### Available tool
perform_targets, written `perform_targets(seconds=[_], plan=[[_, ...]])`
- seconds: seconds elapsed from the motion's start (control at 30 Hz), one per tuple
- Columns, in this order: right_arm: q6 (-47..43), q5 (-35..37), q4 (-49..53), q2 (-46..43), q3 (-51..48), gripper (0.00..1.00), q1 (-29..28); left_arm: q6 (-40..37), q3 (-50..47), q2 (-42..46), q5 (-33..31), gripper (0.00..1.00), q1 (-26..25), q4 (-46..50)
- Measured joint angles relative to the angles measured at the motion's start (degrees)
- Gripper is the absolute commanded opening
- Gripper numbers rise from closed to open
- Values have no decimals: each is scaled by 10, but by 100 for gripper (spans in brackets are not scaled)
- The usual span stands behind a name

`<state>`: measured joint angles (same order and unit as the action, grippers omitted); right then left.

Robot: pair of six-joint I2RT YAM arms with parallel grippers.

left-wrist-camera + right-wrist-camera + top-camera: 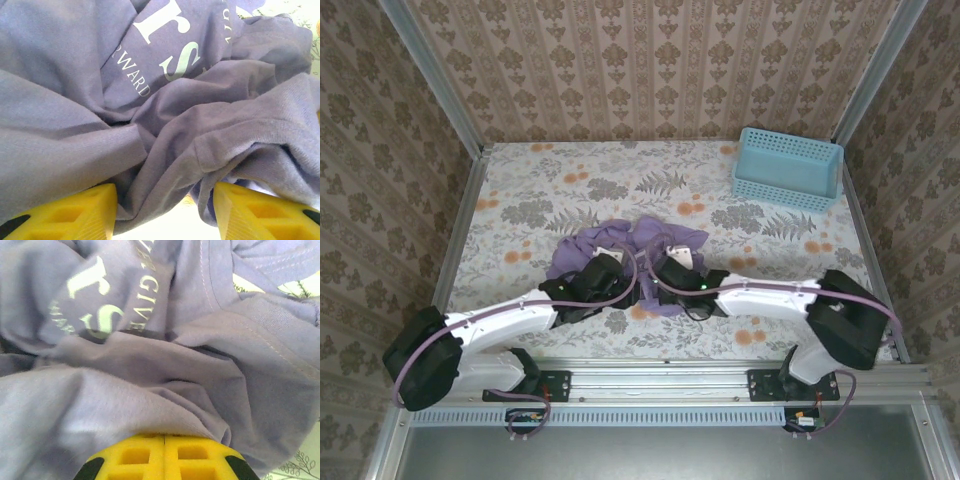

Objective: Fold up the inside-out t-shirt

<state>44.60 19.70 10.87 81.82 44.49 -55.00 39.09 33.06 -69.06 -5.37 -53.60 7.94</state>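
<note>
Lying bunched in the centre of the overhead frame, the shirt (620,243) sits crumpled on the table (520,205), well apart from the basket (788,168) at upper right.

Left gripper (612,270) is at the lower left edge of the heap, right gripper (672,266) at its lower right edge.

Left wrist view: left gripper (164,194) is spread, with one yellow finger (75,215) at bottom left and the other at bottom right. Folds of shirt (210,130) hang into the gap. White lettering (170,45) shows at upper centre.

Right wrist view: right gripper (164,441) has its fingers pressed together at bottom centre. The shirt (150,385) drapes over the tips, and whether any cloth is caught between them cannot be told. Lettering (95,295) shows at upper left, a stitched hem at upper right
</note>
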Motion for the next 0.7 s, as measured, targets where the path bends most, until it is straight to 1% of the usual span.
perform_targets(seconds=[0.13, 0.33, 0.53, 0.7], plan=[[6, -26, -21, -69, -23, 0, 0, 0, 0, 0, -4, 55, 0, 0], [13, -66, -43, -129, -54, 0, 1, -1, 1, 0, -14, 57, -2, 7], [19, -109, -73, -196, -83, 0, 3, -12, 7, 10, -41, 59, -26, 32], [24, -112, -83, -227, -98, 0, 14, -28, 24, 6, -49, 63, -43, 33]])
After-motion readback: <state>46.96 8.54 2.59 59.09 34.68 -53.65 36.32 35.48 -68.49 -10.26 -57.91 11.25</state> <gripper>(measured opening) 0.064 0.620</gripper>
